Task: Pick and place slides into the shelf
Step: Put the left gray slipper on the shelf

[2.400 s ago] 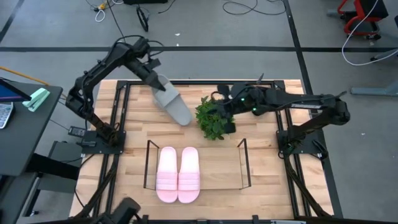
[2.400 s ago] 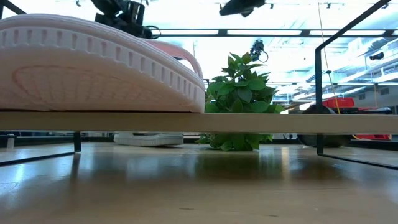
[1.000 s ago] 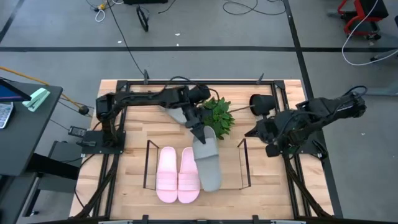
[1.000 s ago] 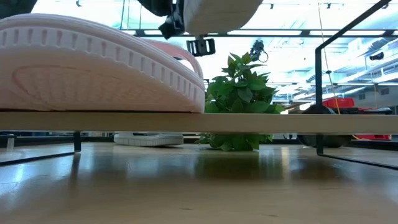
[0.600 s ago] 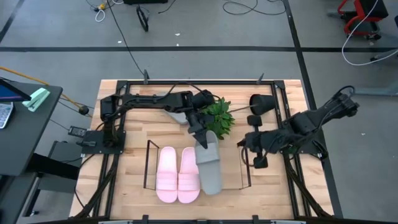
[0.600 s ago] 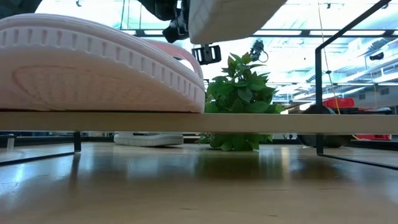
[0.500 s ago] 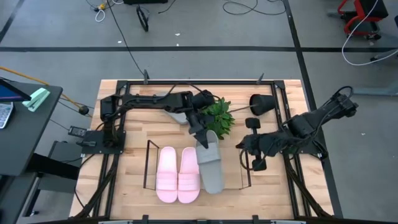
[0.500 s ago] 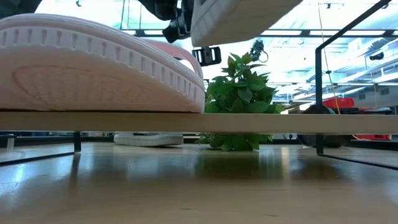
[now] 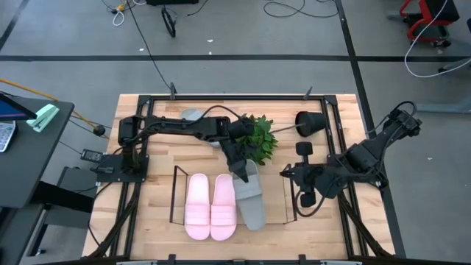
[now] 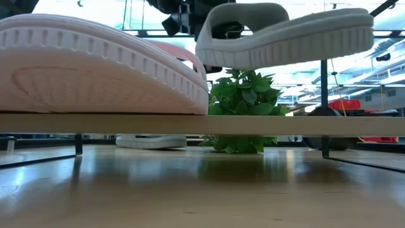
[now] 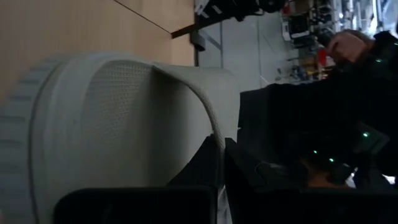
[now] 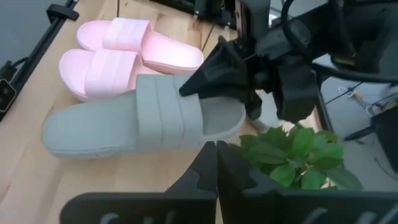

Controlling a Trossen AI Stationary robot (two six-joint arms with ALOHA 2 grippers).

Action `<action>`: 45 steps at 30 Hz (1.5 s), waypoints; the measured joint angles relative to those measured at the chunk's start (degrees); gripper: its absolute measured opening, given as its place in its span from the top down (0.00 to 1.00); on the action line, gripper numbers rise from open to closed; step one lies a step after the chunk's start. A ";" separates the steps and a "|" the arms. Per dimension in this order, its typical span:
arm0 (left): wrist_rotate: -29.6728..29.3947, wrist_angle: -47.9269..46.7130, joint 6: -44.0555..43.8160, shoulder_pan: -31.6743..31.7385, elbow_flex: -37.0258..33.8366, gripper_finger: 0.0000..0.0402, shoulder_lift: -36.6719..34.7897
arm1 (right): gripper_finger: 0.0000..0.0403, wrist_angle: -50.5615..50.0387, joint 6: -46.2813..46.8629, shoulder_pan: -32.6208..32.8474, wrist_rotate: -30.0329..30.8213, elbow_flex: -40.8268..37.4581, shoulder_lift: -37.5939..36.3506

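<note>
Over the low dark metal-rod shelf [image 9: 287,193], beside the pale pink pair [image 9: 211,205], the left gripper [image 9: 240,174] pinches the grey open-toe slide's [image 9: 248,199] strap, and should lower it level before letting go, while the right gripper [image 9: 288,174], fingers pressed together, waits nearby.

Green leafy plant [image 9: 256,139] lies tipped over on the light wooden tabletop [image 9: 162,158], toward its far edge. Black metal frame [image 9: 221,96] borders the table. Round black object [image 9: 309,122] lies near the far right corner, just inside the frame. Dark side table [image 9: 29,154] at left carries a mint-green object [image 9: 45,116]. Cables [image 9: 294,9] trail across the grey floor.
</note>
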 joint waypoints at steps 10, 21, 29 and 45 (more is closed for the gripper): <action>-0.91 -2.38 -0.66 -2.20 0.06 0.97 2.69 | 1.00 2.52 -3.05 -0.02 1.24 0.00 0.02; -0.33 -1.98 0.54 -1.88 0.09 0.97 4.02 | 1.00 3.12 -7.02 -0.02 -9.16 0.00 0.24; 0.73 -1.65 2.05 -0.74 0.07 0.97 4.02 | 1.00 3.10 -6.97 -0.16 -9.33 0.00 0.24; 2.61 -1.67 3.75 -1.09 0.00 0.96 5.60 | 1.00 3.03 -7.00 -0.57 -9.37 0.00 0.24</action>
